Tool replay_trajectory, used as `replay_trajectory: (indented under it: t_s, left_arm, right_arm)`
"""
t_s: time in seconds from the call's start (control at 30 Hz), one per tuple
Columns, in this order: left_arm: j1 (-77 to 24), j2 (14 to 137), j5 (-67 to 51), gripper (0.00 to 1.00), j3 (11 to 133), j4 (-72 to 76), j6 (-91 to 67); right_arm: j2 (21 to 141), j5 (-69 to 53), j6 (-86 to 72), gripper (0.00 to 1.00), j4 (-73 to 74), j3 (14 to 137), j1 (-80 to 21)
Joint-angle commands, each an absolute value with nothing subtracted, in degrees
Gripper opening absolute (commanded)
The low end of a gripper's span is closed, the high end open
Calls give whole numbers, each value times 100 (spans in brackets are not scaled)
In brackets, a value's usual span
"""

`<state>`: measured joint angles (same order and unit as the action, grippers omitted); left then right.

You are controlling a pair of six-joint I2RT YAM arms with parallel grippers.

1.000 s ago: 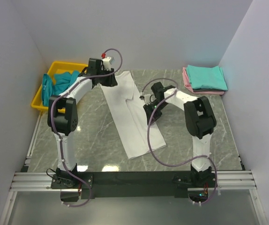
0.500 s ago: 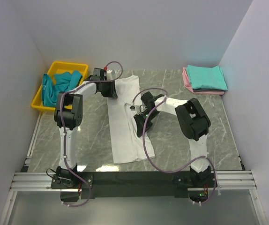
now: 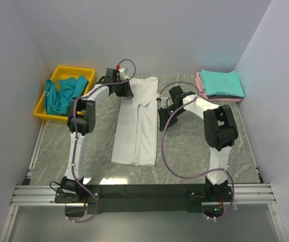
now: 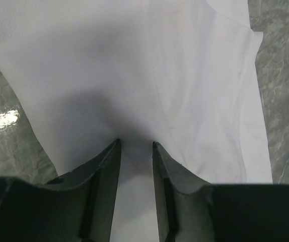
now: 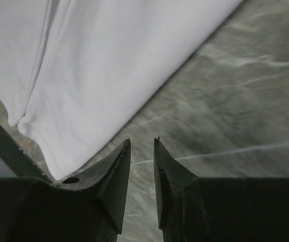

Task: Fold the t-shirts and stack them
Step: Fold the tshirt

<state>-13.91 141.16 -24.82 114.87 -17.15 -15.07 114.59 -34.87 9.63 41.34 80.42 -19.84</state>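
Observation:
A white t-shirt (image 3: pixel 137 126), folded into a long narrow strip, lies down the middle of the marble table. My left gripper (image 3: pixel 126 89) is at its far left corner. In the left wrist view the gripper (image 4: pixel 135 143) is partly open over the white t-shirt (image 4: pixel 134 60). My right gripper (image 3: pixel 163 110) sits just off the strip's right edge. In the right wrist view it (image 5: pixel 142 141) stands open over bare marble, the white t-shirt (image 5: pixel 99 60) lying to its left and not touching it.
A yellow tray (image 3: pixel 66 70) at the far left holds a crumpled teal shirt (image 3: pixel 61 93). At the far right corner a folded teal shirt (image 3: pixel 224 83) lies on a folded pink one (image 3: pixel 201 86). White walls close in the table on three sides.
The white shirt has swung from a slant to lie nearly straight, shifted left at its near end. My right gripper has let go of it and drawn back to its right side.

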Motion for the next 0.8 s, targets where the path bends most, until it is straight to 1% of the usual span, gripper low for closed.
replay_trajectory:
  t_s: [0.0,0.13,0.17,0.23,0.27,0.3,0.37,0.5,0.57,0.6,0.7,0.77]
  left_arm:
    - [-1354,13984,-2733,39,11601,-1415,-1582]
    - [-1318,13273,-3225,43,11444,-1371,-1310]
    - [-1301,12810,-3469,44,11287,-1284,-1118]
    - [-1222,12246,-3717,46,10594,-1143,-932]
    - [-1187,11678,-3927,47,10295,-1047,-784]
    - [-1143,11402,-3981,48,9735,-950,-695]
    - [-1037,10770,-4034,47,9266,-1010,-371]
    - [-993,10135,-3920,44,8151,-1537,167]
    - [-1002,9828,-3946,43,7702,-1477,176]
    - [-1002,9730,-3929,43,7229,-1398,141]
    - [-1002,9457,-3946,42,6481,-1082,35]
    - [-1002,9309,-3929,42,6224,-941,-174]
  right_arm:
    - [11312,-3120,1177,33,4210,8507,-1873]
    - [10856,-3093,1309,34,4342,8474,-1881]
    - [10585,-3137,1353,37,4324,8394,-1898]
    - [10328,-3033,1432,40,4307,8096,-2055]
    - [10110,-2850,1494,41,4237,7982,-2118]
    - [10020,-2735,1512,41,4193,7867,-2214]
    - [9941,-2593,1486,41,4018,7647,-2478]
    - [10335,-2391,1301,34,3841,7987,-2812]
    - [10711,-2373,1196,31,3788,8225,-2926]
    - [10853,-2347,1143,31,3753,8470,-2962]
    - [11389,-2233,1002,29,3744,8945,-3006]
    - [11766,-2232,950,28,3823,9166,-3023]
